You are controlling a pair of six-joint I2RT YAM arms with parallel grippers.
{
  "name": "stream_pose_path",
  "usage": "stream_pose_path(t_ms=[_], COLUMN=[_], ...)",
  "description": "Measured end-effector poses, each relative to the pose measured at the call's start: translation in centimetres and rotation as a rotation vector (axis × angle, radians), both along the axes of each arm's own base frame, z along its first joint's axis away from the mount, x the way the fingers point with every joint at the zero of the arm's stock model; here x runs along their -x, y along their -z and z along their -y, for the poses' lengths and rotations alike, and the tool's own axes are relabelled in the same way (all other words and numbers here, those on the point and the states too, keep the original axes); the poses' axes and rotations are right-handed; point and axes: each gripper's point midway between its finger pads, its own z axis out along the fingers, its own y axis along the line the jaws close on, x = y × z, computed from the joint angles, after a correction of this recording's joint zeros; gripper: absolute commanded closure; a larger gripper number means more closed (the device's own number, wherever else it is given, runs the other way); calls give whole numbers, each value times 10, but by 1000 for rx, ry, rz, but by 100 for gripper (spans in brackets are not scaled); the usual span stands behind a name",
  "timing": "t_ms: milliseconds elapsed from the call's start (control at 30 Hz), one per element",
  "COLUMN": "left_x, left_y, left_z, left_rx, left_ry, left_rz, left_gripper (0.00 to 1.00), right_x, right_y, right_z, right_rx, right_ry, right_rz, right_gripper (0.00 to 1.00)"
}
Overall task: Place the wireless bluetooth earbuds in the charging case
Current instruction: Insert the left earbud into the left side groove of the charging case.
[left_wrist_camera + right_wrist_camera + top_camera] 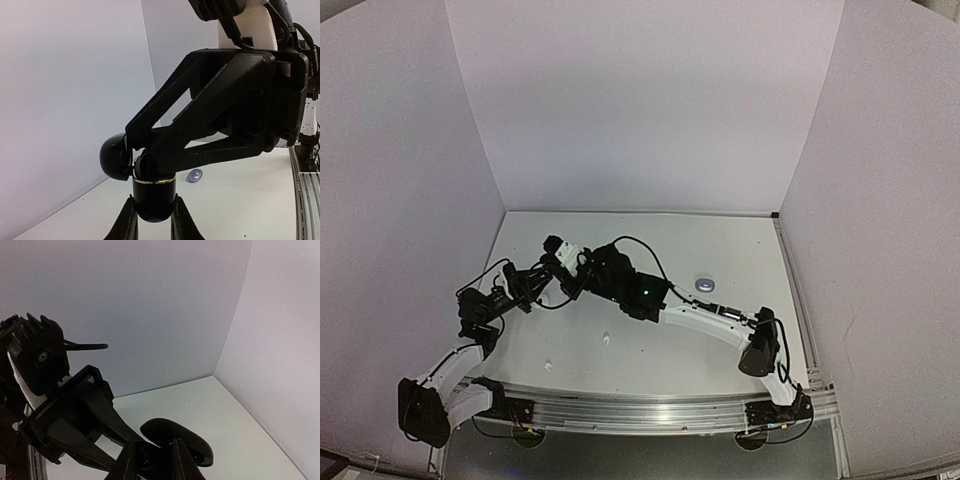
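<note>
My left gripper (pixel 151 220) is shut on the base of a black charging case (pixel 154 192) with a gold rim and holds it upright above the table. The case's lid (pixel 115 156) hangs open to the left. My right gripper (pixel 136 152) reaches in from the right with its tips at the case's mouth. In the right wrist view its jaws (pixel 155 457) stand a small gap apart beside the open lid (pixel 192 440). The dark shape between them is unclear, and no black earbud shows plainly. Both grippers meet over the left part of the table (pixel 565 275). Two tiny white earbuds (pixel 606 338) (pixel 548 366) lie on the table.
A silvery grey closed case (pixel 705 284) lies on the table behind the right arm; it also shows in the left wrist view (pixel 194 175). White walls enclose the table on three sides. A metal rail (pixel 640 405) runs along the near edge.
</note>
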Motion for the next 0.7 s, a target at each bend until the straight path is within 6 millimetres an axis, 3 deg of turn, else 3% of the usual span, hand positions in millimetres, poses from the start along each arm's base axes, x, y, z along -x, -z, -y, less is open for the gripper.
stream_pose_path(t_ms=[400,700], left_x=[0,0], left_y=[-1,-4], left_z=[-1,-1], left_rx=[11,19], left_ry=[-1,1], left_rz=[-8,-6], left_gripper=[100,100], right_x=[1,7], right_y=[-4,-11], right_z=[-3,-5], right_rx=[-11,-17], right_ry=[-16,-51], right_rz=[-10,-15], right_gripper=[67,64])
